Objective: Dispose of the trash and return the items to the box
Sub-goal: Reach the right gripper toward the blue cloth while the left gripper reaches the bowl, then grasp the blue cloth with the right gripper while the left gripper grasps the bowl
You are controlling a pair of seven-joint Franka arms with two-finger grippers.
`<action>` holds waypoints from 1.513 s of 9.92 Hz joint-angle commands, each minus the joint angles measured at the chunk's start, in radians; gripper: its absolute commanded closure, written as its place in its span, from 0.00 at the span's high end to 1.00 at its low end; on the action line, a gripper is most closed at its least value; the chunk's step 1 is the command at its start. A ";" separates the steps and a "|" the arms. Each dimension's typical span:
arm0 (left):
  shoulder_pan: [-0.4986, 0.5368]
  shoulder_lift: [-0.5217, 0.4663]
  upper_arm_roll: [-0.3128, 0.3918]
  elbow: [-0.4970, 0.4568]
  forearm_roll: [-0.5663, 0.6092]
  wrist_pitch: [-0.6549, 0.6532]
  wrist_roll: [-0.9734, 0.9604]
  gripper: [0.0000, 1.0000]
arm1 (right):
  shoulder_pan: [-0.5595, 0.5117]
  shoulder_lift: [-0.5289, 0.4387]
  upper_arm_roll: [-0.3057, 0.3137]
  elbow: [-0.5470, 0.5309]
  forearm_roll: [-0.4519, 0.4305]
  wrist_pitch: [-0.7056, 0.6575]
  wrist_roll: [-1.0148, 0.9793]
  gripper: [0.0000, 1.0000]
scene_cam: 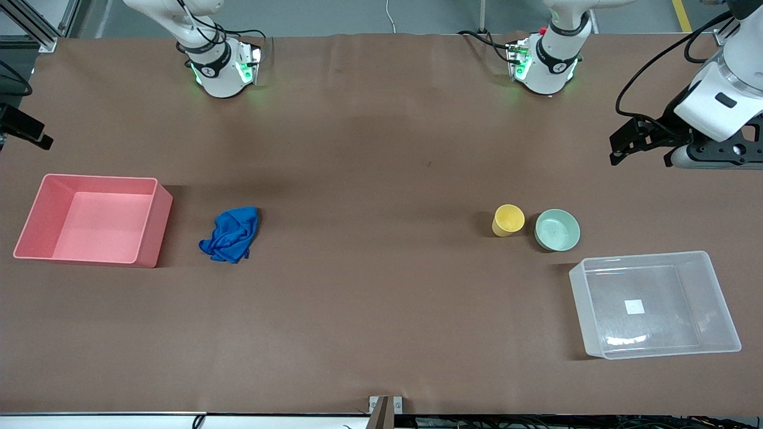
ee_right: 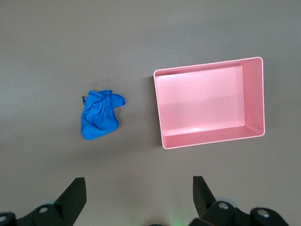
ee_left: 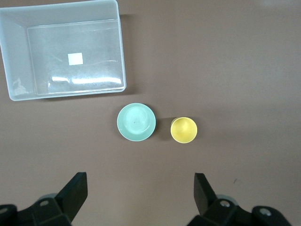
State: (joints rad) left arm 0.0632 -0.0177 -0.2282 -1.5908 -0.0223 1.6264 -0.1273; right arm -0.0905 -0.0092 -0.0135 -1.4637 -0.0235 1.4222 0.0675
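The blue rag (scene_cam: 230, 234) lies crumpled on the table beside the pink bin. The yellow cup (scene_cam: 508, 220) and the mint-green bowl (scene_cam: 557, 230) stand side by side, both upright and empty. The clear box (scene_cam: 654, 304) is empty, nearer to the front camera than the bowl. My left gripper (ee_left: 141, 184) is open and empty, high over the table with the bowl (ee_left: 136, 122), the cup (ee_left: 183, 130) and the box (ee_left: 14, 56) below it; it also shows in the front view (scene_cam: 639, 156). My right gripper (ee_right: 139, 186) is open and empty, high over the table near the rag (ee_right: 99, 117).
The pink bin (scene_cam: 154, 229) stands empty at the right arm's end of the table, and shows in the right wrist view (ee_right: 162, 108). The two arm bases (scene_cam: 220, 65) (scene_cam: 545, 62) stand along the table's edge farthest from the front camera.
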 commanded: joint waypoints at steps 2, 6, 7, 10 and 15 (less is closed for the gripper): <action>0.006 0.010 -0.005 -0.017 0.016 -0.011 -0.008 1.00 | -0.002 -0.005 0.003 -0.001 0.008 -0.008 0.012 1.00; 0.012 0.028 -0.003 -0.018 0.018 0.006 0.009 1.00 | 0.008 0.001 0.004 -0.003 0.007 -0.006 0.006 1.00; 0.013 0.035 -0.003 -0.027 0.016 0.033 0.009 1.00 | 0.030 0.029 0.013 -0.009 0.005 0.001 0.011 1.00; 0.044 0.093 -0.003 -0.151 0.016 0.204 0.034 1.00 | 0.086 0.188 0.047 -0.146 0.004 0.271 0.089 1.00; 0.081 0.183 -0.003 -0.484 0.018 0.651 0.041 0.99 | 0.162 0.363 0.046 -0.509 -0.070 0.884 0.259 1.00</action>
State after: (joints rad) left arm 0.1302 0.1408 -0.2277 -1.9894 -0.0207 2.1886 -0.0998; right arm 0.0473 0.3273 0.0349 -1.9311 -0.0453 2.2325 0.2516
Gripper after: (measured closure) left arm 0.004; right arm 0.000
